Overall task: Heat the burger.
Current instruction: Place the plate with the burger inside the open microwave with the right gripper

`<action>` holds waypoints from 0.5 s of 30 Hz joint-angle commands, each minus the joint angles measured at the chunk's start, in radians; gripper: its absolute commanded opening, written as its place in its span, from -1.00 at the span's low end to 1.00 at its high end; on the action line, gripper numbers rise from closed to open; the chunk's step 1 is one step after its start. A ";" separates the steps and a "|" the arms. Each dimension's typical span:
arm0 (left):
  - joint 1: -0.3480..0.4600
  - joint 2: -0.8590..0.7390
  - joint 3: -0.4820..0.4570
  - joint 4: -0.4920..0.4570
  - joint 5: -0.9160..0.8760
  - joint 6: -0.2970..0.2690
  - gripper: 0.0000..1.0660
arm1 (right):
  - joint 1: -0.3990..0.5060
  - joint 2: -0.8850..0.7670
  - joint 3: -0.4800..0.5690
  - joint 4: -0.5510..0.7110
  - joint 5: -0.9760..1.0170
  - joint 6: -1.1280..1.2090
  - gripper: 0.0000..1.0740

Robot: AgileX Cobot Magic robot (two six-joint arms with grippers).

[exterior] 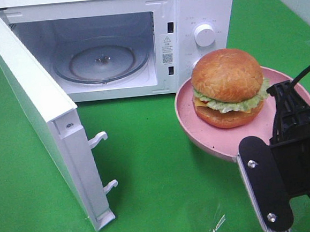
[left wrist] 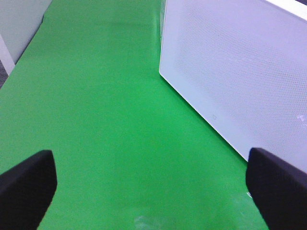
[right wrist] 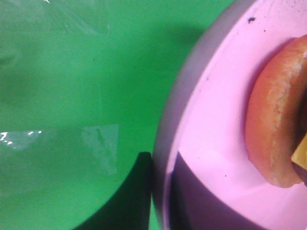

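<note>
**On the green bench (exterior: 159, 164)**

The right gripper (right wrist: 160, 206) pinches the pink plate's (exterior: 199, 128) rim; the burger (exterior: 228, 86) sits on that plate. The left gripper (left wrist: 151, 191) gapes wide. Behind, 1 white microwave (exterior: 190, 16) stands open, glass tray (exterior: 102, 63) inside.

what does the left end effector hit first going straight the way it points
Likely the green table cover; the left end effector points at nothing else, the microwave door standing aside. Depth unclear.
</note>
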 commanded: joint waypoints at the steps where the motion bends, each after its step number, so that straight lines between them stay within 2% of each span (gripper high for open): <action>1: -0.006 -0.019 0.003 0.001 -0.009 -0.002 0.88 | 0.002 -0.007 -0.005 -0.052 -0.049 -0.055 -1.00; 8: -0.006 -0.019 0.003 0.001 -0.009 -0.002 0.88 | 0.002 -0.007 -0.005 -0.051 -0.073 -0.091 -1.00; 15: -0.006 -0.019 0.003 0.001 -0.009 -0.002 0.88 | -0.019 -0.007 -0.005 -0.023 -0.124 -0.235 -1.00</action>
